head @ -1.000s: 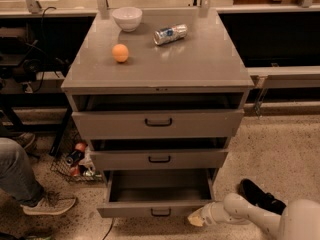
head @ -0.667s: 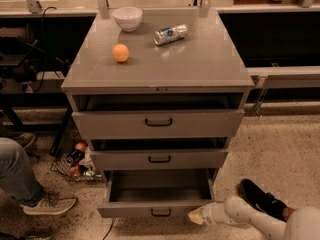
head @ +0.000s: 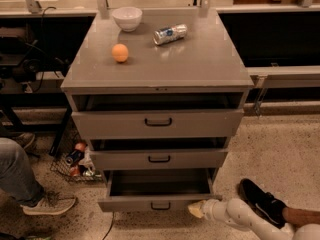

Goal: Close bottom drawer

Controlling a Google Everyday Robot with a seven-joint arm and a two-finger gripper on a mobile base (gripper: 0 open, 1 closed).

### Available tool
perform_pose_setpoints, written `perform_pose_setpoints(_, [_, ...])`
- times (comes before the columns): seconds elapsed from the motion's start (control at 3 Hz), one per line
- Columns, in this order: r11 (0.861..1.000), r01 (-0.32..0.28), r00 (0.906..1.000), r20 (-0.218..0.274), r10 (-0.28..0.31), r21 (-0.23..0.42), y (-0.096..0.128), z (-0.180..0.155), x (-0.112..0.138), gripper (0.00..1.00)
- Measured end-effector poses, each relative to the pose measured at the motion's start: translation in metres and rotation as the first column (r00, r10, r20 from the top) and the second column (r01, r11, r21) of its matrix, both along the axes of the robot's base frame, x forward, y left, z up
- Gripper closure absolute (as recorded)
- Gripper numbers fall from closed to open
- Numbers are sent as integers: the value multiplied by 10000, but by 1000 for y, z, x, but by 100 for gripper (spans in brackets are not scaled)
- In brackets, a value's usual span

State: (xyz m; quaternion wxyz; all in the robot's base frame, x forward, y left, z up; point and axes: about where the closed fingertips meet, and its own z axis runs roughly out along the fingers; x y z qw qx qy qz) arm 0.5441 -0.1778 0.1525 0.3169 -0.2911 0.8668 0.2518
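Low in the frame the shallow grey bottom drawer [head: 159, 204] stands pulled out, the white pincer [head: 196, 209], its opening impossible to tell, at its right front corner: a steady, square push inward should shut it.

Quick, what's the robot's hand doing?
White gripper: by the right front corner of the pulled-out grey bottom drawer; open or closed cannot be told.

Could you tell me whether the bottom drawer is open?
Open: the grey cabinet's bottom drawer juts out, interior visible; pincer at its front's right end.
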Motion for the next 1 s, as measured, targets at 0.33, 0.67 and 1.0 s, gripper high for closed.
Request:
perform_pose_setpoints(0.33, [9996, 163, 9989, 446, -172, 209, 1, 1, 14, 100])
perform_pose_setpoints(0.67, [9977, 330, 9912, 1259, -402, 588, 1, 5, 47, 100])
perform_pose_setpoints(1.0, [9975, 332, 9904, 1317, -411, 620, 1, 6, 49, 100])
